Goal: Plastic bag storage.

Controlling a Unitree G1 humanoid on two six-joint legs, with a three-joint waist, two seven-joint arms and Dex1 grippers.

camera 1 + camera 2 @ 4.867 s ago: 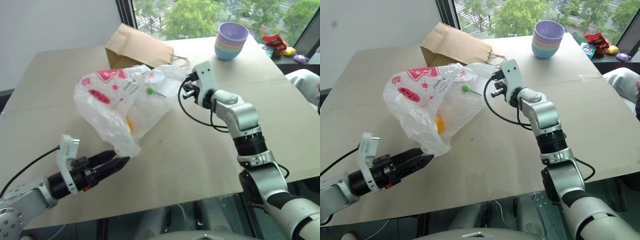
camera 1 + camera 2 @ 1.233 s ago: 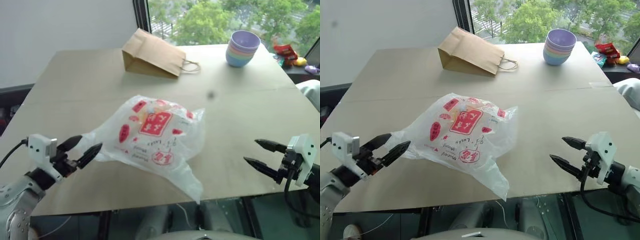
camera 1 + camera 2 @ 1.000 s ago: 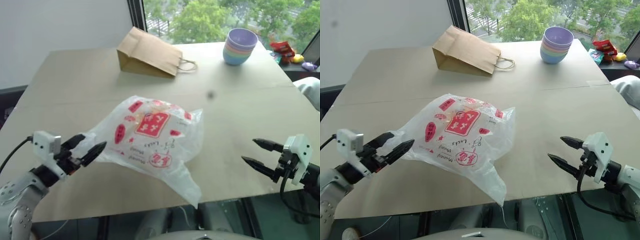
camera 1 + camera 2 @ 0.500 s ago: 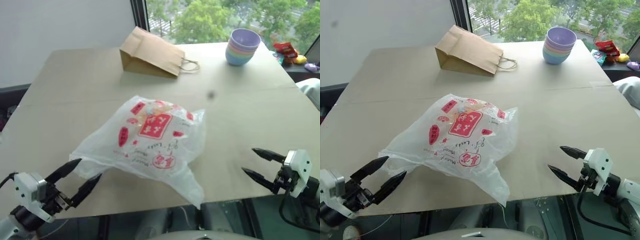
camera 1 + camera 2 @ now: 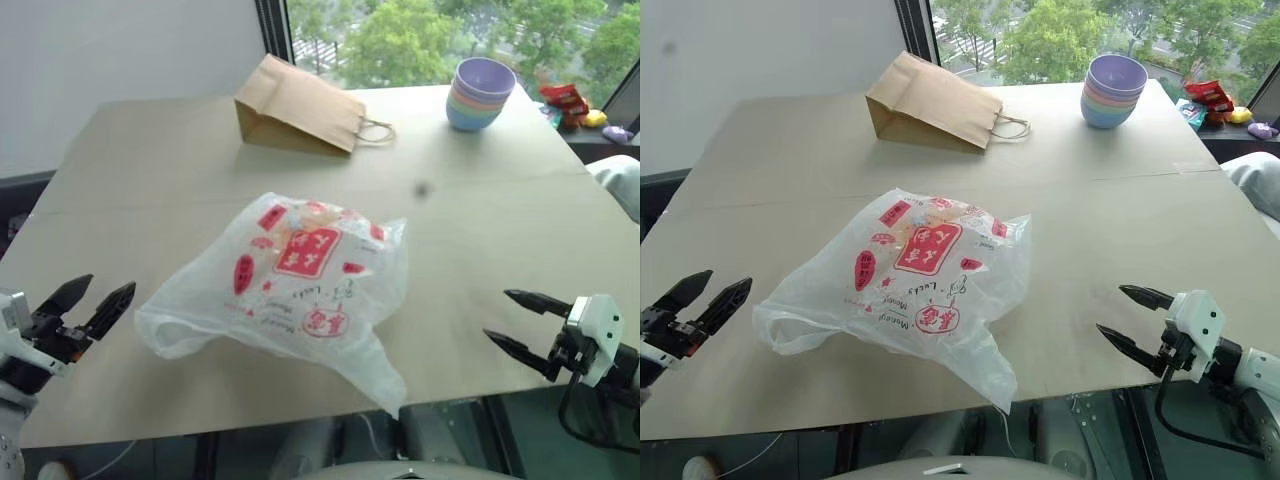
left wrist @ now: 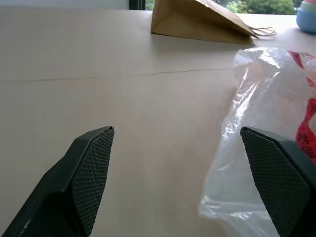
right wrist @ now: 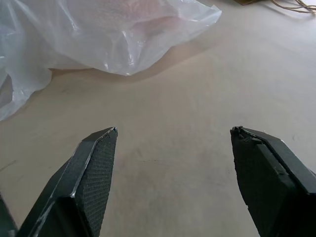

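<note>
Plastic bag slumped mid-table, ungrasped. Left gripper and right gripper flank it, jaws apart, empty. Next: regrasp, likely bag edges.

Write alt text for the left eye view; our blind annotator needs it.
A white plastic bag with red print lies on the table between the open left gripper and open right gripper, touched by neither. Behind lie a brown paper bag and stacked bowls.
</note>
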